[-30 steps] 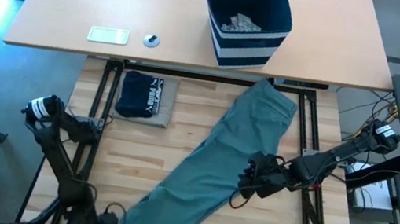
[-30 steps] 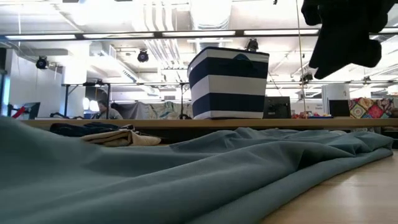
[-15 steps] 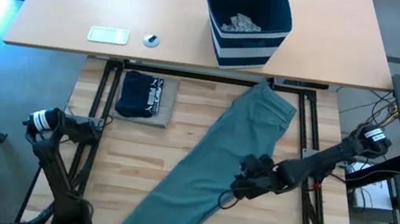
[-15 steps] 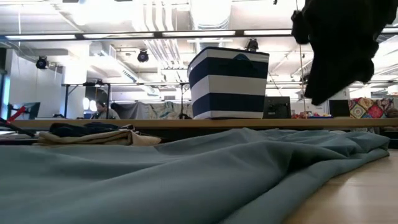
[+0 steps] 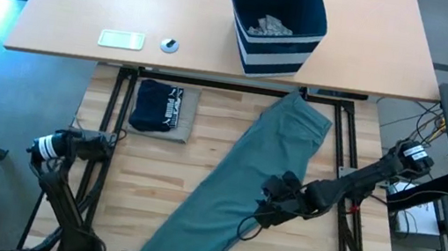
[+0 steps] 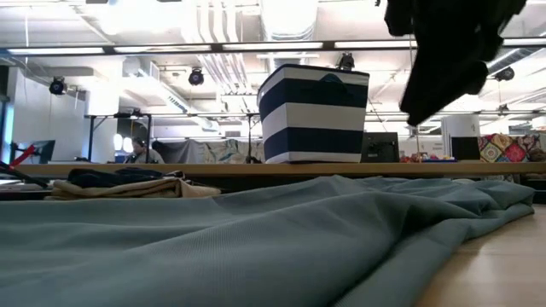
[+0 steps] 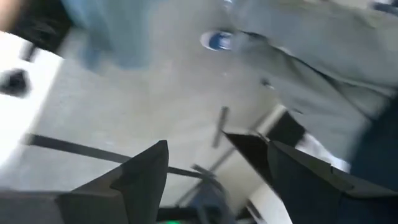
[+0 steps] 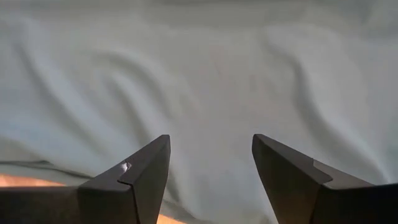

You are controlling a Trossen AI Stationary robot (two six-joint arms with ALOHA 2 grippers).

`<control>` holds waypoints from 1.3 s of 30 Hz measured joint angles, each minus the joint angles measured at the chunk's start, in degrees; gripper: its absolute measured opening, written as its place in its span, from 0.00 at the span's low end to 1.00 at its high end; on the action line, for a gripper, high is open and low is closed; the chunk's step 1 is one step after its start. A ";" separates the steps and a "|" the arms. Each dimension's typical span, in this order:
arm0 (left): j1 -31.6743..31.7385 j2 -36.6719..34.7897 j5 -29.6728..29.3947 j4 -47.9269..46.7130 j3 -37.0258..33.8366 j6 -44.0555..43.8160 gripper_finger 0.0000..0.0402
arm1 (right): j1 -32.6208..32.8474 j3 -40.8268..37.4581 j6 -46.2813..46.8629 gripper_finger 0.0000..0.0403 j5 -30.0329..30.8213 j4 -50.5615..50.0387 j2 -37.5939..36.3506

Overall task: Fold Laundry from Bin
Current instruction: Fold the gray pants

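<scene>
Counter [image 5: 218,45]: tan top at 12 o'clock, with a lower wooden slatted surface [image 5: 199,171] nearer the arms. Large teal-green garment [image 5: 237,185] lies flat and diagonal across the slats, running from about 1 o'clock down to 7 o'clock; in the low view it fills the foreground [image 6: 256,247]. Bin [image 5: 274,19], navy with white stripes, stands upright on the tan top at 12 o'clock, small grey pieces [image 5: 267,27] inside. Navy garment with white lettering [image 5: 162,107] sits folded at 10 o'clock, well apart from the teal one. Right gripper [image 5: 270,205] hovers over the teal garment's middle, fingers [image 8: 140,180] spread apart, holding nothing. Left gripper [image 7: 217,168] is at the near edge of the slats at 7 o'clock, fingers apart, empty. Small white flat device [image 5: 121,39] at 11 o'clock.
</scene>
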 joint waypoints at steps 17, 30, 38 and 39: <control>4.66 0.89 -4.53 -10.69 -2.90 4.64 0.64 | -0.01 3.53 0.62 0.56 1.12 -1.38 0.00; 6.23 1.03 -16.99 -2.97 -7.33 14.12 0.22 | 0.12 7.28 4.65 0.56 0.30 -10.57 -0.69; 7.58 -4.08 -22.93 -10.63 -6.02 22.77 0.01 | 0.00 23.95 10.03 0.56 2.11 -43.47 -0.83; 8.04 -6.15 -23.50 -12.24 -5.29 25.31 0.01 | 0.01 25.90 10.01 0.56 3.09 -46.30 -0.88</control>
